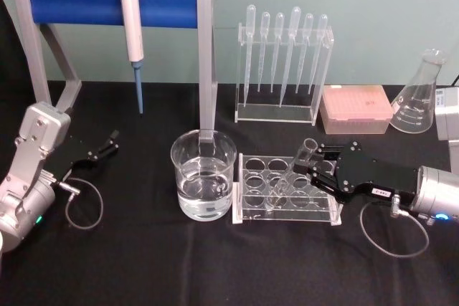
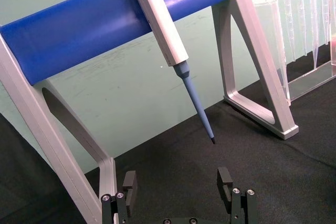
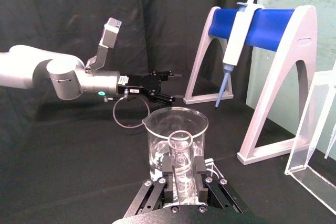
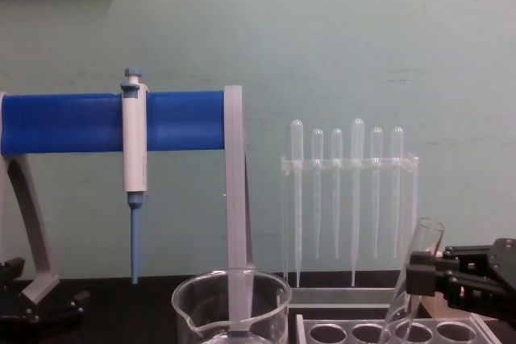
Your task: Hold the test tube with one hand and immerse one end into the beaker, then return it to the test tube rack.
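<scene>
- Left gripper (image 1: pixel 109 143), fingers spread, idles well apart from the beaker (image 1: pixel 204 174), at its 9 o'clock.
- Beaker stands just beside the rack (image 1: pixel 324 209), at its 9 o'clock.
- Test tube (image 1: pixel 307 150) leans in a rack hole, rim toward 1 o'clock.
- Right gripper (image 1: pixel 310 165) pinches the test tube from 3 o'clock.

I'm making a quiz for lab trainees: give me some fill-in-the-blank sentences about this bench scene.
1. The right gripper is shut on the ____.
2. That glassware's lower end sits in the ____.
3. The fingers of the left gripper are ____.
4. Liquid sits in the ____.
Missing words: test tube, rack, open, beaker.
</scene>
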Controlling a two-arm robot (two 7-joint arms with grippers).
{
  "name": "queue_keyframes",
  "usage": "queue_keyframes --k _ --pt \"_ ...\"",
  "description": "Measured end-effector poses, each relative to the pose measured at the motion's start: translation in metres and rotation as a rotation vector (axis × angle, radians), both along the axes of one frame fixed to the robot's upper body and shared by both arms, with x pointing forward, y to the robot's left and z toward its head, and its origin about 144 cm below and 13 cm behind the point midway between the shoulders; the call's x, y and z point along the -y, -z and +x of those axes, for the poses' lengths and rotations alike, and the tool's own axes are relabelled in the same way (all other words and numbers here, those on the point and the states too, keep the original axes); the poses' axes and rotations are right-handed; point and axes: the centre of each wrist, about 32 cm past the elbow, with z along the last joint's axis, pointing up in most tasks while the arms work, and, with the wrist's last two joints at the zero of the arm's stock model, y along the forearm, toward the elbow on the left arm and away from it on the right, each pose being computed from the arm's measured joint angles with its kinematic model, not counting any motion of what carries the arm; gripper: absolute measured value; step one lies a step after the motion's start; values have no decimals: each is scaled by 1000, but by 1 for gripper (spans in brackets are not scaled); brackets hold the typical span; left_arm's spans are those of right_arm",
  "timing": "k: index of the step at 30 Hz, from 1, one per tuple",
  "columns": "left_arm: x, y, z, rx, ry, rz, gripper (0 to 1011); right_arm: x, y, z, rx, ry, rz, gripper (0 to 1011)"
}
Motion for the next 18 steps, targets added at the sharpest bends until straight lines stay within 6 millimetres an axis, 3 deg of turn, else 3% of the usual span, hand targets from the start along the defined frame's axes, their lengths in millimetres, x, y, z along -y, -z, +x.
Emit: queue_keyframes --k 8,18 --pt "0 0 0 0 0 0 1000 0 0 0 0 -1 0 238" --pt "0 0 0 0 0 0 1000 -2 -28 6 25 -47 -39 238"
